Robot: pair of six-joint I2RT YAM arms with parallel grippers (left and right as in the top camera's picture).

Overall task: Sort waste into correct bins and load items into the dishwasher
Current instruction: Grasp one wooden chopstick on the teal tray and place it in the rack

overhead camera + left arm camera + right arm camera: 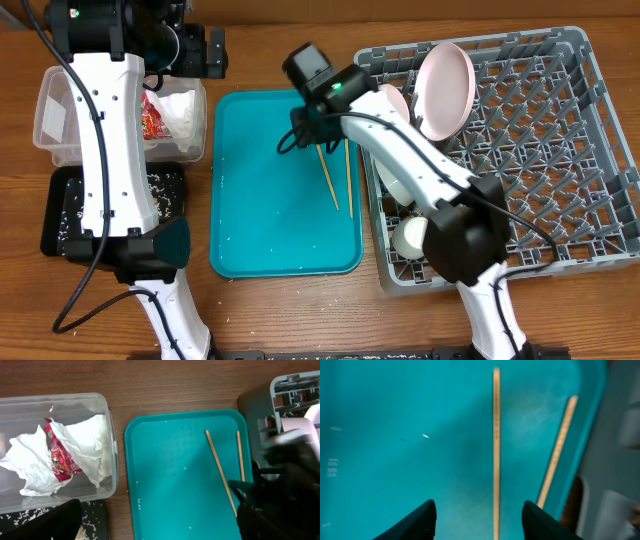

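Two wooden chopsticks (328, 178) (348, 172) lie on the teal tray (270, 230). My right gripper (306, 133) hovers over their far ends, open; in the right wrist view one chopstick (496, 450) runs between its fingers (480, 522) and the other (558, 455) lies to the right. My left gripper (205, 50) is open and empty (160, 530), high beside the clear tub (55, 110). The tub holds white napkins (90, 440) and the red wrapper (59, 457). The black tray (60, 215) holds rice grains. The pink plate (446, 88) stands in the dish rack (560, 150).
A pink bowl (394, 100) and a white cup (410, 236) sit at the rack's left side, partly hidden by my right arm. A few rice grains (185, 469) lie on the teal tray. Bare wooden table runs along the front edge.
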